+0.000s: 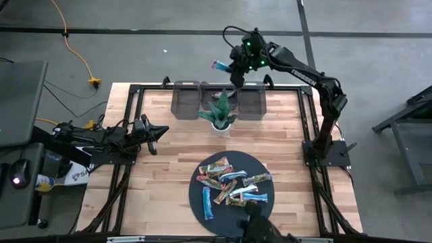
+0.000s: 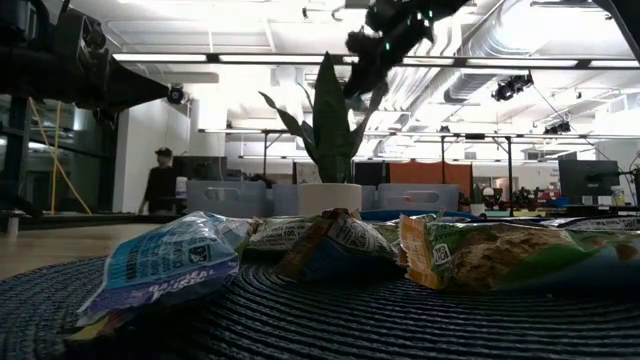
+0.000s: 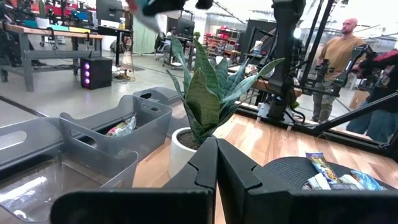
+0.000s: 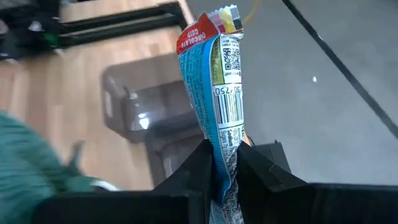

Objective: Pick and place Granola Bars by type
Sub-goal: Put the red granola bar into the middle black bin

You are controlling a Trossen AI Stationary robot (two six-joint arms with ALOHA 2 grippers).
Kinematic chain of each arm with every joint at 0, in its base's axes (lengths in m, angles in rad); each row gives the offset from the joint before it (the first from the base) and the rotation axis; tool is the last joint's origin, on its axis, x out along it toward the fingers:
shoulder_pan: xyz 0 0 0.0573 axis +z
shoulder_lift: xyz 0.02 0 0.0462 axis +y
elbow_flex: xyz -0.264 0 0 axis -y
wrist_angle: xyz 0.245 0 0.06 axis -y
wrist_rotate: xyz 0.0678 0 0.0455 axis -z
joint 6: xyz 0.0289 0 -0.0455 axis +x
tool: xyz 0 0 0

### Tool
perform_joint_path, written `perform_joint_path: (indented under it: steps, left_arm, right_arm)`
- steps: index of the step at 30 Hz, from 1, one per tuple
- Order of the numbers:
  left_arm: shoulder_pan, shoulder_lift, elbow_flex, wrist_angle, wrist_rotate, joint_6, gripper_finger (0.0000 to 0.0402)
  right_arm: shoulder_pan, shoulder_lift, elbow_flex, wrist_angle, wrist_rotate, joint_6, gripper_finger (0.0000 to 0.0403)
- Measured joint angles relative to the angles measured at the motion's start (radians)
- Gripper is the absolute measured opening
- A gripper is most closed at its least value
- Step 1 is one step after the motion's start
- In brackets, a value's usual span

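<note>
My right gripper [image 1: 234,69] is up over the far edge of the table, above the grey bins [image 1: 187,99], and is shut on a blue granola bar [image 1: 220,65]. Several more granola bars [image 1: 229,182] in blue, green, brown and white wrappers lie flat on a round dark mat [image 1: 253,162] near the table's near edge; in the low view they [image 2: 330,245] fill the foreground. Another bar [image 3: 121,127] lies in one bin. My left gripper [image 1: 159,131] is shut on nothing, low at the table's left side, pointing toward the plant. My right gripper holds the blue bar by one end of its wrapper [image 4: 225,140], pinched between the two fingers [image 4: 255,168]. The fingers lie along the bar. The rest of the bar, with its barcode and red crimped end [image 4: 208,28], sticks out beyond the fingertips, lifted clear of everything.
A potted spiky green plant [image 1: 220,111] in a white pot stands mid-table just in front of the bins, below my right gripper. Three grey bins [image 1: 251,101] line the far edge. Bare wood lies between the left gripper and the mat. People stand in the room beyond [image 3: 339,56].
</note>
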Motion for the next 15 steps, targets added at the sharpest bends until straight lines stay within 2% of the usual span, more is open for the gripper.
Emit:
perform_joint_path:
  steps: [3,6,15]
  left_arm:
    - [0.000,0.000,0.000,0.000,0.000,0.000,0.0001]
    - [0.000,0.000,0.000,0.000,0.000,0.000,0.0001]
    - [0.000,0.000,0.000,0.000,0.000,0.000,0.0001]
  right_arm:
    - [-0.025,0.006,-0.082,0.074,-0.002,0.033,0.0045]
    - [-0.041,0.035,-0.121,0.114,-0.047,0.054,0.0047]
    - [-0.038,0.197,-0.042,0.045,-0.129,0.056,0.0042]
